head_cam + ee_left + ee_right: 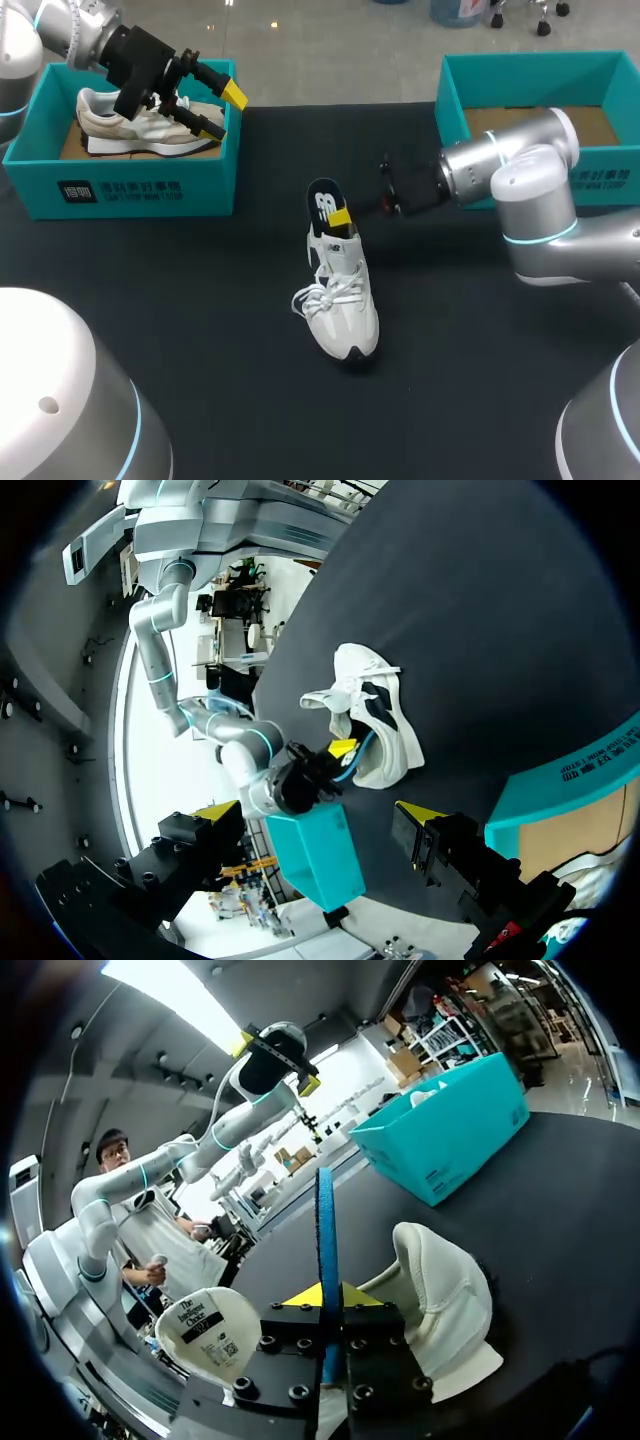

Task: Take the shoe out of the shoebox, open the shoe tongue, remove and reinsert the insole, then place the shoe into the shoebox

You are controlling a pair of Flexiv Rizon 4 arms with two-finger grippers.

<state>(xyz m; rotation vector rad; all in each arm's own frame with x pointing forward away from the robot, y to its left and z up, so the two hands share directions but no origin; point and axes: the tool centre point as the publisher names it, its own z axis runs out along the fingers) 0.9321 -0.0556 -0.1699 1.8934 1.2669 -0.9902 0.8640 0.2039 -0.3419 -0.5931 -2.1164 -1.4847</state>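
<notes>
Centre: your right gripper (pixel 343 217) pinches the insole (pixel 323 203) upright in the shoe (pixel 343 300); guide it straight, untwisted. Upper left: left gripper (pixel 222 110) spread, empty.

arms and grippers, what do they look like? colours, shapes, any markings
The left arm and right arm are thick rounded tubes in silver-grey, with thin light-blue rings at the joints. Each ends in a black, boxy gripper, the left gripper and the right gripper, with two fingers tipped bright yellow. The right wrist view shows black screw heads on its finger blocks.
</notes>
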